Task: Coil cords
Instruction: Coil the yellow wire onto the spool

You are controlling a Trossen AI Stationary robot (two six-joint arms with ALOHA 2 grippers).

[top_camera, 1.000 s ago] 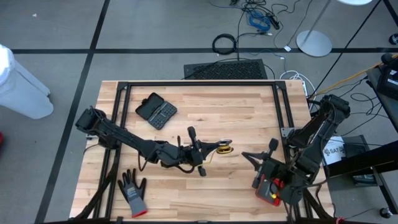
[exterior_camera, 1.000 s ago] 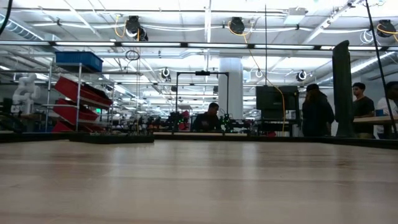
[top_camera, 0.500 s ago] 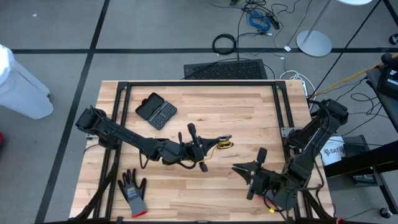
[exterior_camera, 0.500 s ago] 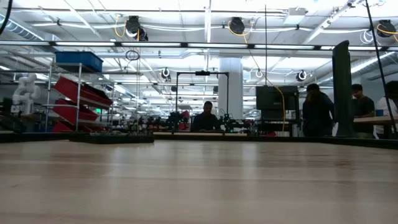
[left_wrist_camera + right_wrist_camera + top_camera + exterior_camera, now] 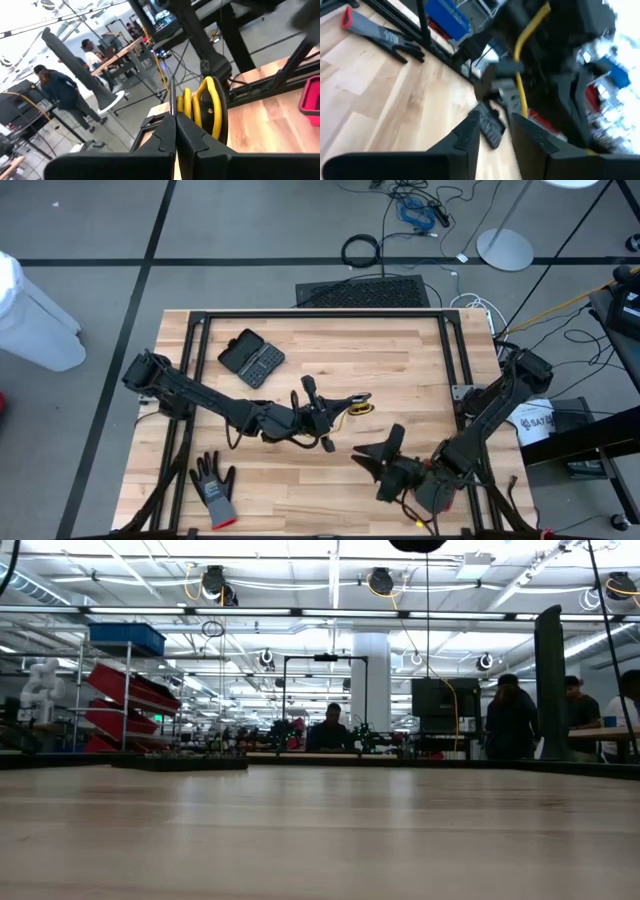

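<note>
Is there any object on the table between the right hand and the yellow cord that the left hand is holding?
Nothing visible lies between them. In the high view only bare wood separates the right hand from the yellow cord, which the shut left hand holds at mid-table. The black case and grey glove lie off to the left.

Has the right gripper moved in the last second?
Yes. In the high view the right gripper has swung leftward across the table, away from the right frame rail and toward the left gripper holding the yellow cord.
</note>
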